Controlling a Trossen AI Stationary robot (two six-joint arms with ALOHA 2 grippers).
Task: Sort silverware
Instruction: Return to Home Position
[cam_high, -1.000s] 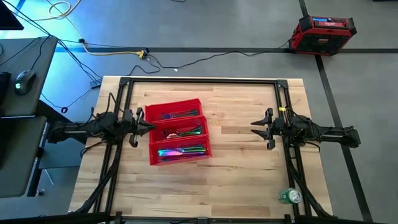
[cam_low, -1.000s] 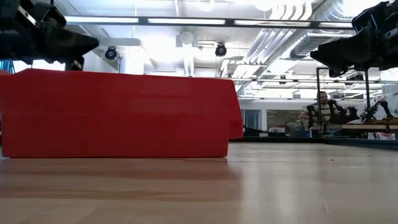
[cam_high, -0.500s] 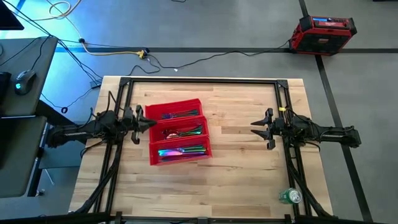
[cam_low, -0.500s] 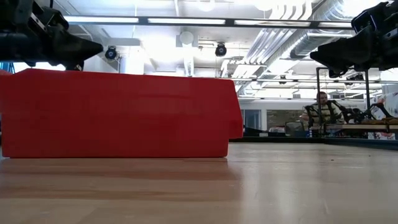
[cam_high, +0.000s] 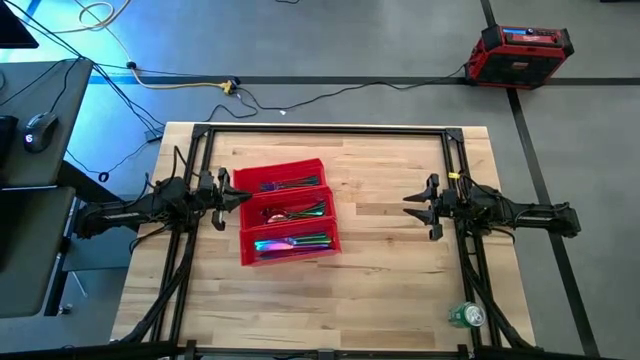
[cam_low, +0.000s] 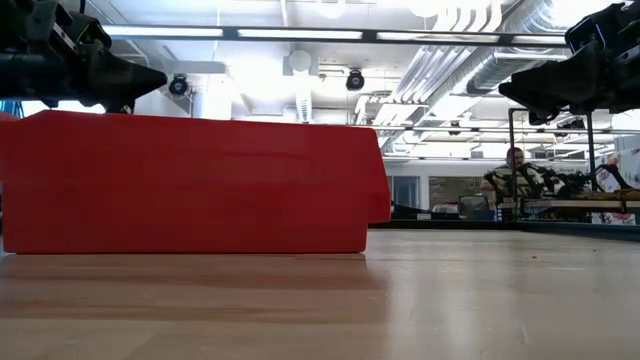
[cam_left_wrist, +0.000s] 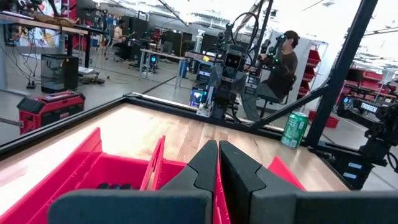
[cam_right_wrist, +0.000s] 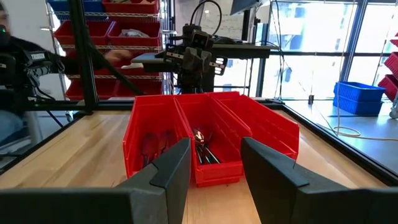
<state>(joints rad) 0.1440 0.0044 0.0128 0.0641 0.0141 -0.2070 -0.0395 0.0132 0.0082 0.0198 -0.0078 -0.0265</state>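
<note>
At the left side of the table (cam_high: 390, 270), the left gripper (cam_high: 238, 198) hangs just at the edge of the red tray (cam_high: 247, 262). The low view shows it raised a little above the rim. Its two fingers are pressed together with nothing between them. Across the wood, well apart from the tray, the right gripper (cam_high: 412, 206) faces the tray with its fingers spread and empty.

The silverware (cam_high: 293, 242) lies inside the tray, split among all three compartments. In the high view the upper compartment holds purple and blue pieces, the middle one a mixed handful, and the lower one a bright iridescent row. Every piece I can see is in a compartment. A green can (cam_high: 465, 316) stands near the table corner on the right arm's side, well away from both arms.

Judging from this, the sorting itself looks finished, and both arms are already still in their rest pose. The next move seems to ask little of the right arm, which sits drawn in and level. The left arm only needs to stay still at its present height, so the closed tips do not catch the rim and nudge the tray, as it is already drawn back opposite its partner
</note>
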